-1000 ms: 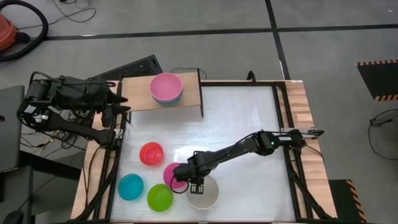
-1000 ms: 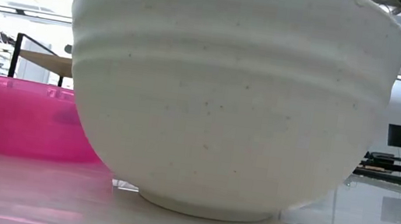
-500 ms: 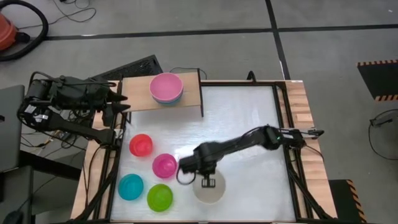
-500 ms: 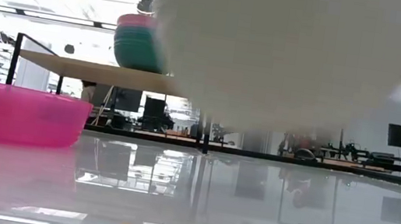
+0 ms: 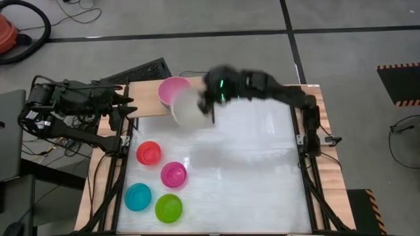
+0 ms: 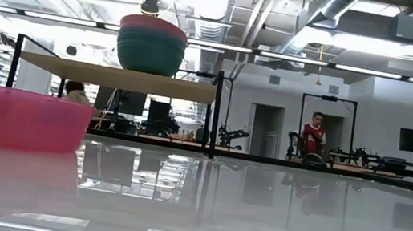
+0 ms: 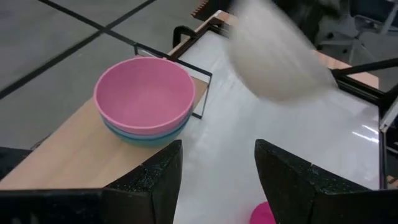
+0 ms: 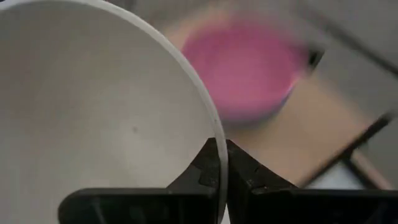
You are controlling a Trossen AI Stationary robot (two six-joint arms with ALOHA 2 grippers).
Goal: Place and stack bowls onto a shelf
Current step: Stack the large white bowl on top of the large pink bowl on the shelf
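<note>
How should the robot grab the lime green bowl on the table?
Probably by the rim. The small round lime-green plastic bowl sits upright, mouth open, so an end effector could drop from above, one finger inside the wall, one outside. The side facing the table's middle looks freest; the cyan plastic bowl crowds the other.

Both arms are dark, jointed links with black cabling, each ending in a tool (image 7: 214, 180) of two dark fingers.
</note>
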